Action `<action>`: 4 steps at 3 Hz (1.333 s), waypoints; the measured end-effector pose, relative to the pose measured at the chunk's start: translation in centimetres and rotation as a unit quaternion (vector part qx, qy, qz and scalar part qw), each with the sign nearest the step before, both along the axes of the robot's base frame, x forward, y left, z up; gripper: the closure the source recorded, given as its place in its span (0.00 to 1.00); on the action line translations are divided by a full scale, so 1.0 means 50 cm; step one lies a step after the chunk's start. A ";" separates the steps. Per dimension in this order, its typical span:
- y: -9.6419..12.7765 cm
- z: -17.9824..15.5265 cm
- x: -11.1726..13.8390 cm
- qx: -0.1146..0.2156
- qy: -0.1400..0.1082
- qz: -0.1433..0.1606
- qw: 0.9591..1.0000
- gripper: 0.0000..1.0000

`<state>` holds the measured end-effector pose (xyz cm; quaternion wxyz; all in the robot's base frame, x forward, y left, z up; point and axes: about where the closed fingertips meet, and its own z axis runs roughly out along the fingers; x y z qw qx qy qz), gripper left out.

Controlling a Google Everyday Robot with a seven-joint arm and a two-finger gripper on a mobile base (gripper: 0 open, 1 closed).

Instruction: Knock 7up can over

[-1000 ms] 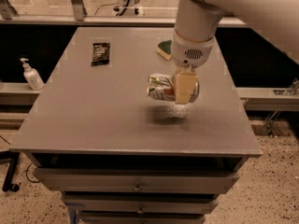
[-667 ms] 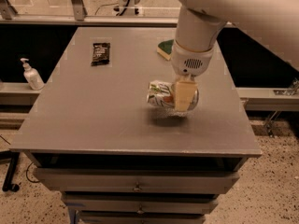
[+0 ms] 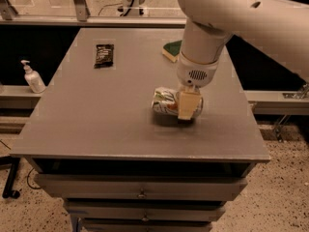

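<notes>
Cream two-finger gripper [image 3: 186, 112] dropped lower, letting go of the smooth silver-white aluminium 7up can [image 3: 164, 100], sideways cylinder poking out its left

Your gripper [image 3: 186, 114] sits low over the middle-right of the table [image 3: 96, 124], right against the can [image 3: 164, 100], which lies on its side and blocks that spot. The thick white arm [image 3: 227, 18] hangs in from the upper right and fills the room above the table's far right part. A green sponge [image 3: 171, 50] lies near the far edge, partly hidden by the arm. A dark snack packet [image 3: 104, 55] lies flat at the far left. Between packet and can, and along the near and left sides, you have bare tabletop to pass over. A soap bottle [image 3: 33, 76] stands off the table on the left ledge, well apart.
</notes>
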<state>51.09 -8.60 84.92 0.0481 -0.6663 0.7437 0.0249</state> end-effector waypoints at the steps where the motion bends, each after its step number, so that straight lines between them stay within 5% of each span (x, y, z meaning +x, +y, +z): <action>1: 0.001 -0.014 0.000 0.002 0.002 -0.006 1.000 0.13; 2: 0.001 -0.023 -0.003 0.005 0.006 -0.010 1.000 0.00; 4: -0.001 -0.019 -0.003 0.017 0.004 -0.019 1.000 0.00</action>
